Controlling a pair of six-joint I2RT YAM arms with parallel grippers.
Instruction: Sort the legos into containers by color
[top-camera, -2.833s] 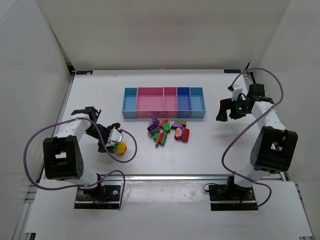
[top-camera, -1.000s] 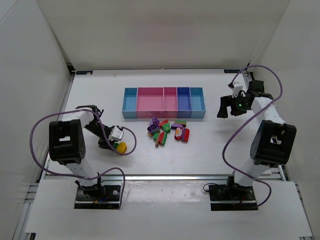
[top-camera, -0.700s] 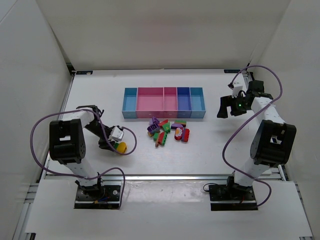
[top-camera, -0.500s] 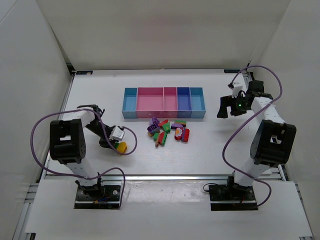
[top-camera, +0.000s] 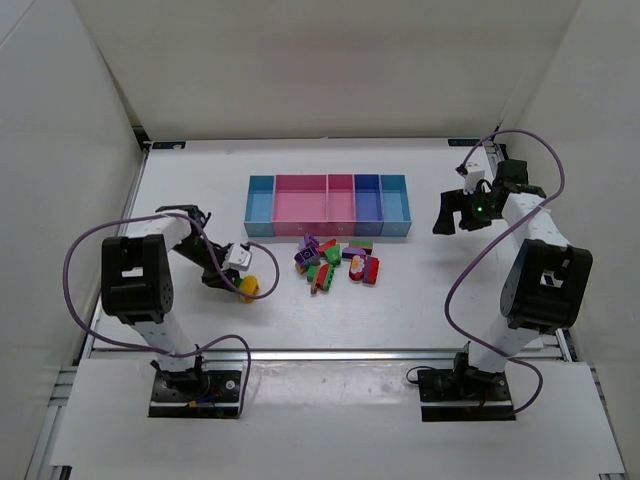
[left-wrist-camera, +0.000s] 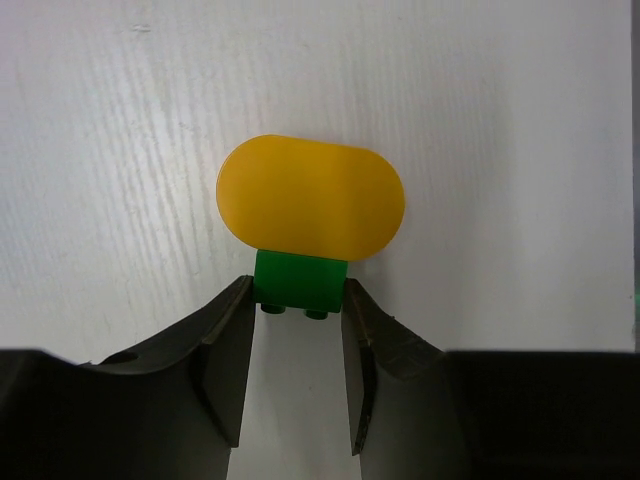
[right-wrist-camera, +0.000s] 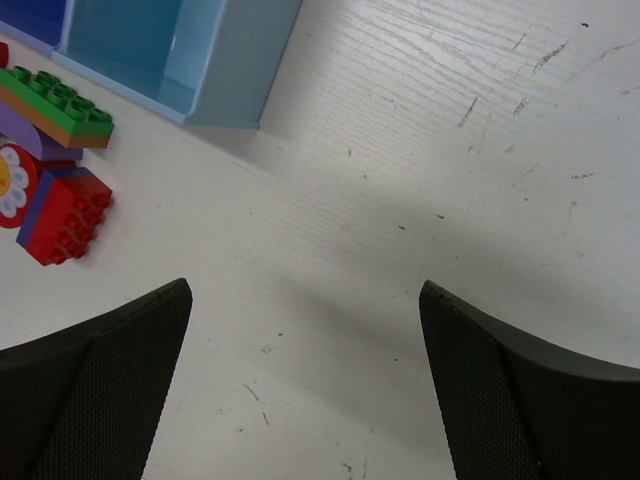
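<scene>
Two fingers (left-wrist-camera: 225, 360) of the left gripper (left-wrist-camera: 296, 305) pinch the green bottom of the yellow-topped lego (left-wrist-camera: 310, 195), a thin part that fits between them. Further on, the other legos (top-camera: 335, 262) lie heaped just before the containers (top-camera: 300, 232), bare table (top-camera: 420, 290) on both sides; the right gripper (right-wrist-camera: 305, 300) hangs wide open, empty.

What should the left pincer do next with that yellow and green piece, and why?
Probably lift it straight up. The left pincer already has its fingers against both sides of the green base of the yellow-and-green brick, while the bins stand farther back.
</scene>
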